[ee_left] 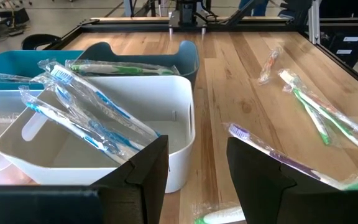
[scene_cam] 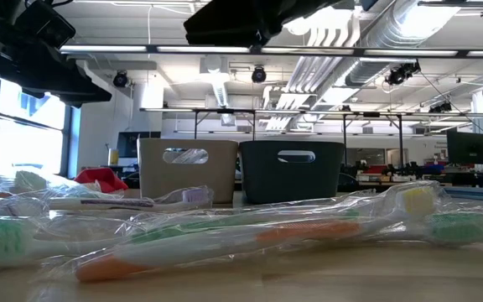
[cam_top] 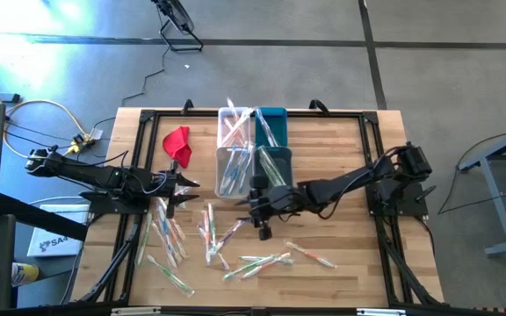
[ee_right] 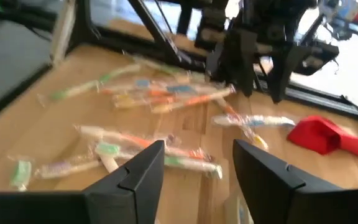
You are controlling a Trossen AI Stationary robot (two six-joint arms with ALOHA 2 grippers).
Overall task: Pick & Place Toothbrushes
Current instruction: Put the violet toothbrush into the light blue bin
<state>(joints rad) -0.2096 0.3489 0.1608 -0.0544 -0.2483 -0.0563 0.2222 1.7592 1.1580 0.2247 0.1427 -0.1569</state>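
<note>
Many wrapped toothbrushes (cam_top: 213, 235) lie scattered on the wooden table's near half, close before the low camera (scene_cam: 225, 239). More toothbrushes (ee_left: 86, 112) stick out of the white bin (ee_left: 173, 155) and the teal bin (ee_left: 188, 59). My right gripper (cam_top: 255, 209) hovers open just near of the bins, above the scattered toothbrushes (ee_right: 154, 146), with nothing between its fingers (ee_right: 197, 152). My left gripper (cam_top: 185, 184) waits open at the table's left (ee_left: 197, 149), beside the white bin, holding nothing.
White and teal bins (cam_top: 253, 145) stand at the table's far middle, seen side by side in the low view (scene_cam: 241, 172). A red cloth (cam_top: 177, 142) lies left of them (ee_right: 328, 137). Black frame rails (cam_top: 372, 132) border the table.
</note>
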